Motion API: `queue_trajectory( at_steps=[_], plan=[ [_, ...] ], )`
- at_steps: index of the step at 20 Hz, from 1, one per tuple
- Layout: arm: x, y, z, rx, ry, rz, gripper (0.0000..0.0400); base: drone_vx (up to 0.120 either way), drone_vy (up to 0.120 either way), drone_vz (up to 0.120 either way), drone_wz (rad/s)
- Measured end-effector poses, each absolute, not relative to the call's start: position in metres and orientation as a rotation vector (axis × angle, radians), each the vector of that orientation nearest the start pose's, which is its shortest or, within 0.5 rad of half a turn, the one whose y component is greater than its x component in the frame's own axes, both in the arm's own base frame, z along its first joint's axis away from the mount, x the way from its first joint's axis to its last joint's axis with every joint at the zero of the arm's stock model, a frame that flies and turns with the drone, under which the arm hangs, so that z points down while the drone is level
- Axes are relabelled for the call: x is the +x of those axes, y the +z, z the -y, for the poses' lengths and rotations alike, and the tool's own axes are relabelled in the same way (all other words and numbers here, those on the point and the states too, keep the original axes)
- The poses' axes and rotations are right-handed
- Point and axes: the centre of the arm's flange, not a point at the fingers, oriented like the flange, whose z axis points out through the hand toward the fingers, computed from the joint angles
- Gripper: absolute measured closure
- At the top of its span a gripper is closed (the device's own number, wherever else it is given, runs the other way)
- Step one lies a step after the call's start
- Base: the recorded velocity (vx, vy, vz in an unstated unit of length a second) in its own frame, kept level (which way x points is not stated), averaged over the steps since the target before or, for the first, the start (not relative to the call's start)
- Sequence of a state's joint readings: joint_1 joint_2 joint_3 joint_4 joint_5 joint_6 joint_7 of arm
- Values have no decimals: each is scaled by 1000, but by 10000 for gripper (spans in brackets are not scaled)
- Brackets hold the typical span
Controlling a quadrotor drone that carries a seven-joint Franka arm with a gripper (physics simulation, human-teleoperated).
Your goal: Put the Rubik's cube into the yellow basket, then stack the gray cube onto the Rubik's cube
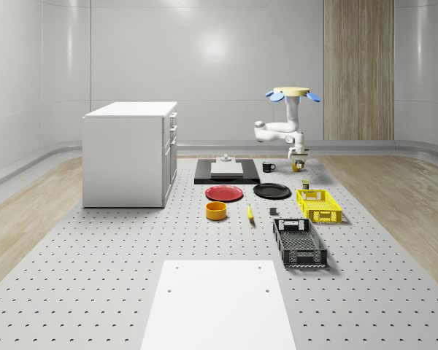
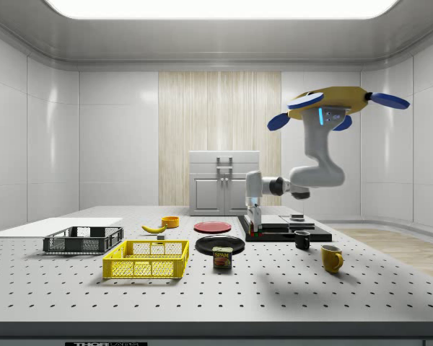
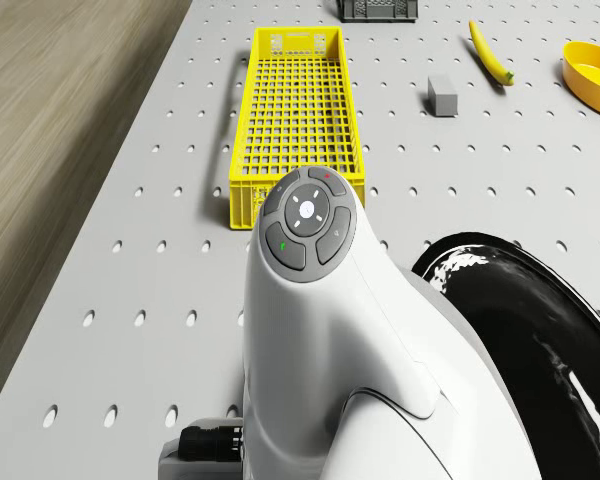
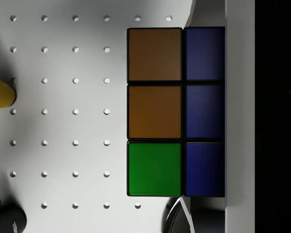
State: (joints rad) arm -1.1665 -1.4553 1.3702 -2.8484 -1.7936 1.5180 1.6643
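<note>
Yellow basket (image 3: 294,110) sits empty while the hovering drone's fingers look clamped on the Rubik's cube (image 4: 175,111), so next it needs carrying over and lowering in.

Rubik's cube (image 4: 176,111) off table; yellow basket (image 1: 318,205) empty; gray cube (image 3: 442,96) beside.

gray walls (image 1: 204,58), white cabinet (image 1: 128,153), wood floor (image 1: 29,204)

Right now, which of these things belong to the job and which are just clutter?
Job: multicoloured Rubik's cube; yellow mesh basket; small gray cube; tool, low over the table under the hovering drone.

Lying about: yellow banana; red round plate; black round plate; orange bowl; black mesh basket; SPAM tin; black mug; yellow mug.
</note>
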Motion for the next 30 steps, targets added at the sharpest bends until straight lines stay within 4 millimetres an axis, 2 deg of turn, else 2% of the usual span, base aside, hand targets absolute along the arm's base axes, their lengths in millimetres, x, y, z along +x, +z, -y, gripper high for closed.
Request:
queue_trajectory(
  at_steps=[30],
  plan=[
    [315,491,-6,1,785,2,75,120,0,0,0]
  ],
)
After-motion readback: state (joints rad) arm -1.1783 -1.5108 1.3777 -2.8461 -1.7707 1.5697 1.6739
